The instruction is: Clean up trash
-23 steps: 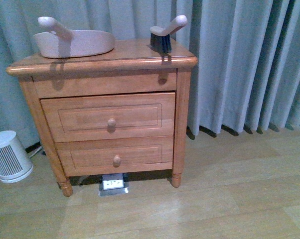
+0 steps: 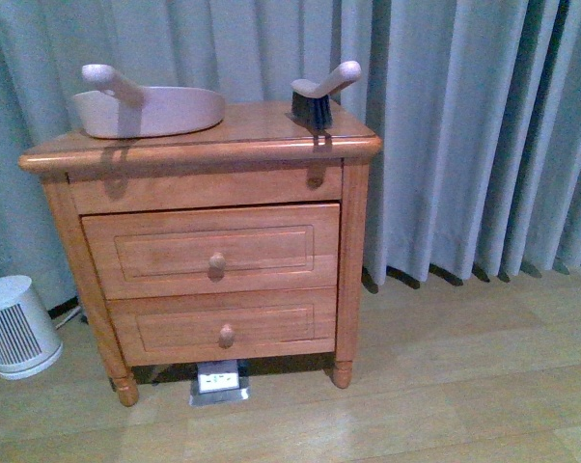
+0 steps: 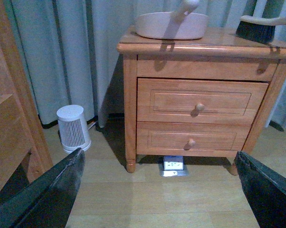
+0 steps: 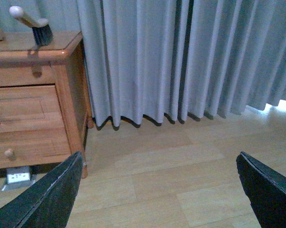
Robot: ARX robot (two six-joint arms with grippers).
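Observation:
No crumpled white paper wad shows in any view; the trash is out of view. My left gripper (image 3: 158, 156) is open and empty, low over the wooden floor, facing a wooden nightstand (image 3: 200, 102). My right gripper (image 4: 158, 156) is open and empty over bare floor, to the right of the nightstand (image 4: 29, 109). Neither arm shows in the front view.
On the nightstand (image 2: 213, 145) stand a pale dustpan (image 2: 151, 108) and a hand brush (image 2: 315, 96). A small white ribbed appliance (image 2: 15, 326) stands on the floor at its left. A floor socket (image 2: 218, 379) lies under it. Grey curtains (image 2: 464, 135) hang behind. Another wooden piece (image 3: 10, 128) stands near the left arm.
The front view has shifted: the nightstand and the white appliance now sit lower in the picture. Nothing on the nightstand has moved.

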